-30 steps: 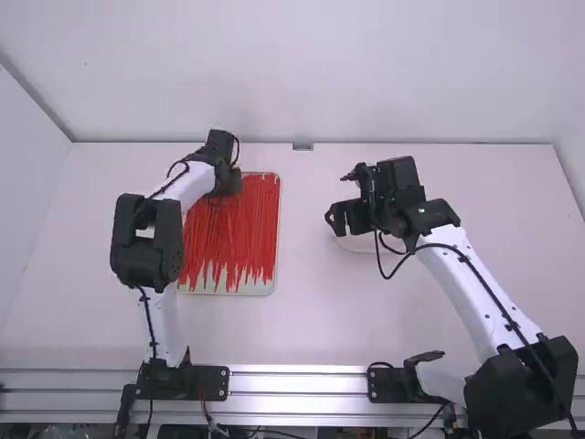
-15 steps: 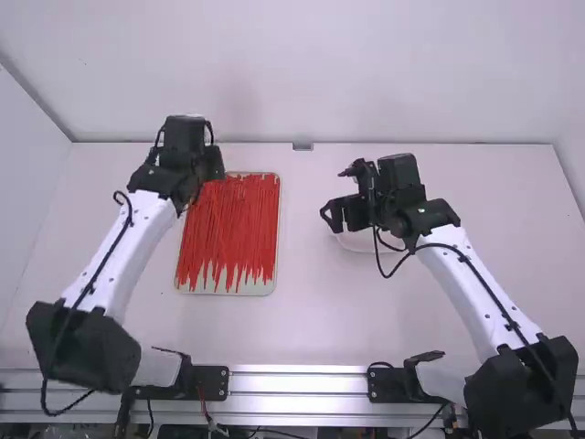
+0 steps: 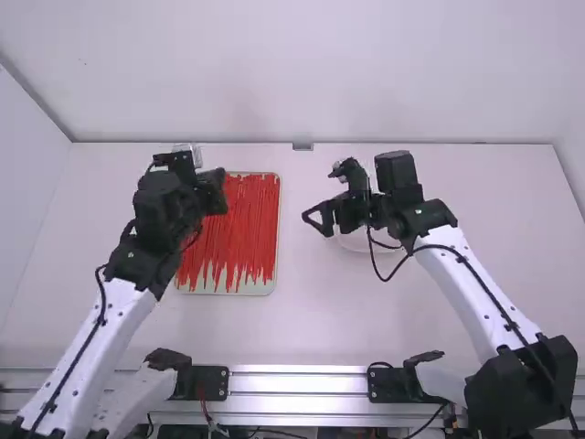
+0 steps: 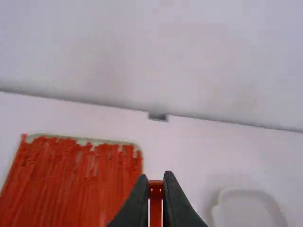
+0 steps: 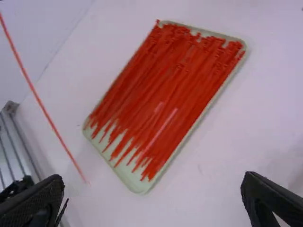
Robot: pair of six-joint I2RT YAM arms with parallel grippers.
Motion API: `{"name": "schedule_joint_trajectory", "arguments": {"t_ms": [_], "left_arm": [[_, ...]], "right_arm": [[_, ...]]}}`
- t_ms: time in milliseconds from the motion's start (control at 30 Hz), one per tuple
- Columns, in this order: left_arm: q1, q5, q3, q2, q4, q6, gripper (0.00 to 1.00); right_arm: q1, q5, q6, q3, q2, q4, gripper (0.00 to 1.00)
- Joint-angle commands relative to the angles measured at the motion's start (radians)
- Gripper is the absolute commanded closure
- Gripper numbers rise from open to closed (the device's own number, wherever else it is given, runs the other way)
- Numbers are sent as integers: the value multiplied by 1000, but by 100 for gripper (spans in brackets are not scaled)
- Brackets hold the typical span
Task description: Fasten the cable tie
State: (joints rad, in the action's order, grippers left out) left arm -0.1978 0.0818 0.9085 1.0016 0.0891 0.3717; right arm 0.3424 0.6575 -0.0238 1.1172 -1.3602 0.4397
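**With one tie in the left hand, nothing is fastened yet**

As things stand, the left hand (image 4: 155,178) is pinched shut on a single red cable tie (image 4: 155,203), above the tray (image 3: 228,291) that carries the rest of the red ties. From the right wrist view the held tie shows as one thin straight strand, clear of the pile. No loop is visible in it.

The right hand (image 5: 151,182) hovers with fingers spread wide and nothing between them. It is near the middle of the white surface (image 3: 302,302), facing the tray, and well apart from the held tie. A pale shallow dish (image 4: 246,205) sits beneath it.

Judgement: picking one tie out looks done. Left to do is grasping the free end with the right hand, bending the strand, threading tail through head and pulling snug. That puts it early in the task.
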Motion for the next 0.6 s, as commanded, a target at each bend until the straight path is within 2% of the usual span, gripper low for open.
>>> {"name": "schedule_joint_trajectory", "arguments": {"t_ms": [0, 200, 500, 567], "left_arm": [[-10, 131, -13, -11, -28, 37, 98], [-56, 173, -12, 34, -111, 89, 97], [-177, 168, -12, 51, -246, 150, 97], [-193, 163, -12, 51, -270, 183, 98]], "right_arm": [[31, 53, 6, 32, -7, -16, 1], [114, 49, 6, 32, -7, -89, 6], [148, 50, -35, 32, -7, -181, 12], [148, 50, -63, 32, -7, -202, 17]]}}
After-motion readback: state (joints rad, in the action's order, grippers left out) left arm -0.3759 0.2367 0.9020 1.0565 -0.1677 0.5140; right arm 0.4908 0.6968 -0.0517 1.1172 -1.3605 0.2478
